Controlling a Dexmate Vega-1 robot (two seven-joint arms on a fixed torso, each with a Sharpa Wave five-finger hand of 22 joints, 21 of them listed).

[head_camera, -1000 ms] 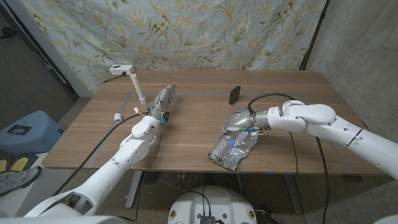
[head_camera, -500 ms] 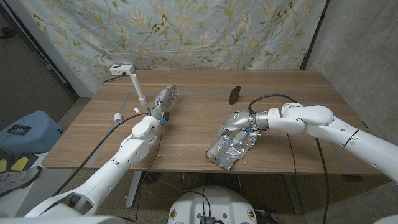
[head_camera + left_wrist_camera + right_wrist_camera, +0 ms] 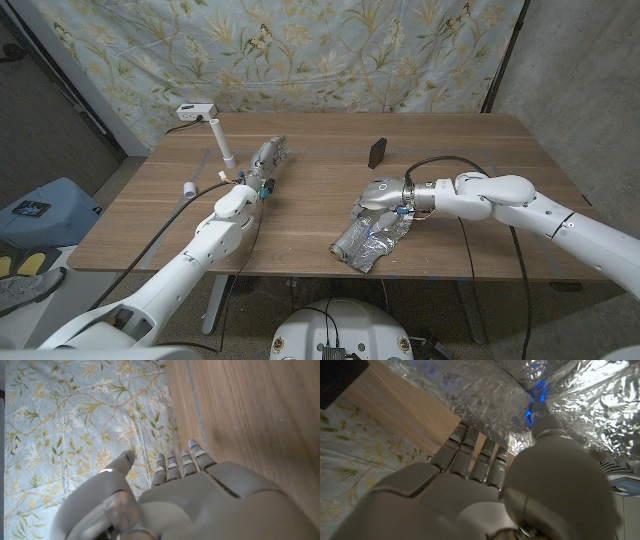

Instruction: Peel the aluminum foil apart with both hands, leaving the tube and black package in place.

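Just one foil (image 3: 372, 240), two hands.

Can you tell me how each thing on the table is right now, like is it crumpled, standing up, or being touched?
aluminum foil: crumpled, lying near the table's front edge, under the right hand.
right hand: resting on the foil's far end.
left hand: held over the table, fingers apart, holding nothing.
tube: white, at the far left, standing upright.
black package: standing apart, untouched.
white cap: lying alone near the left edge.

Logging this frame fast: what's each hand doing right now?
Left hand: open, fingers apart, holding nothing.
Right hand: on the aluminum foil; grip cannot be told.
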